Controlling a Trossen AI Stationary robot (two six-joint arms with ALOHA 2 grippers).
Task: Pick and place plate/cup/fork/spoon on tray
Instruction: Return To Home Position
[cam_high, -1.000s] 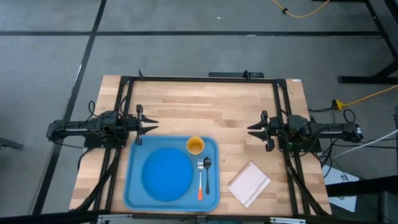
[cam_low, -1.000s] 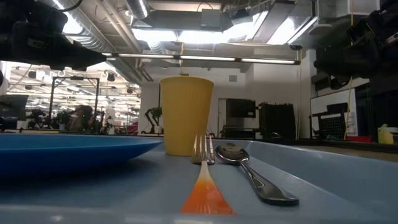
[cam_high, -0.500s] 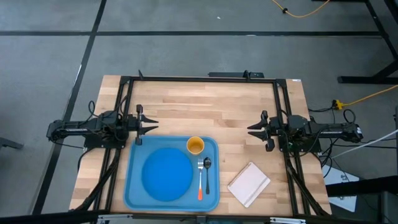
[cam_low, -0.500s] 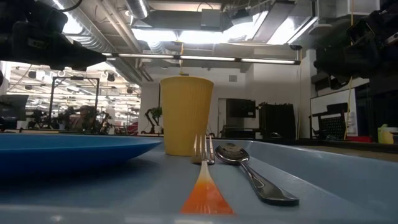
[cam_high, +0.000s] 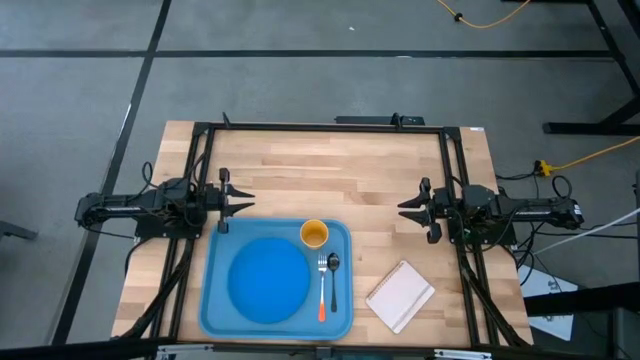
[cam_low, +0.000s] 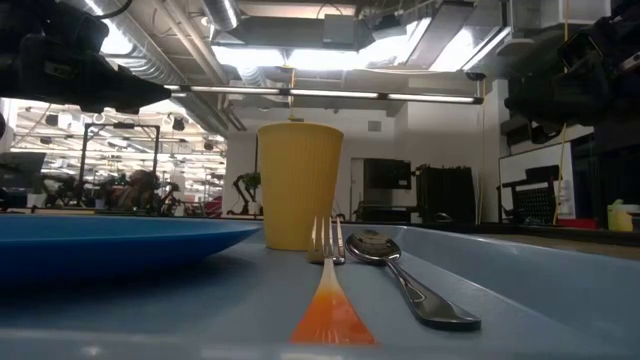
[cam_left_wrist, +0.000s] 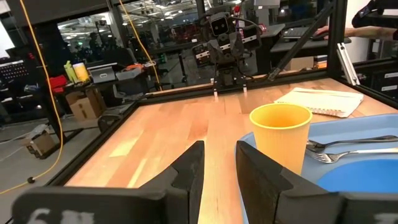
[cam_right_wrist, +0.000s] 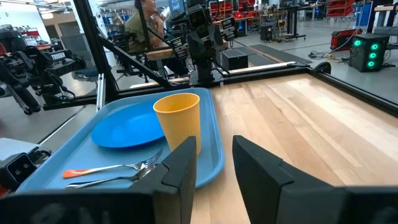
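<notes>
High view: tray sits on the wooden tabletop at the near edge, left of centre. Plate lies flat in the tray's left part. Cup stands upright in the tray's far right corner, just beside the plate. Fork and spoon lie side by side right of the plate, tines and bowl toward the cup, orange handle tip toward the near rim. White pad lies on the tabletop right of the tray, apart from it. Left hand hovers at the tabletop's left side just beyond the tray's far-left corner, fingers apart, holding nothing. Right hand hovers at the right side, well apart from the tray, fingers apart, empty.

Low view: cup upright behind fork and spoon; plate at left. Arms are dark shapes up top, hands not clear here.

Left wrist view: own fingers spread with a gap; cup and tray ahead, right arm's hand far across.

Right wrist view: own fingers spread; cup, plate, fork on tray. A seated person beyond the tabletop.

No readable labels or writing anywhere.
</notes>
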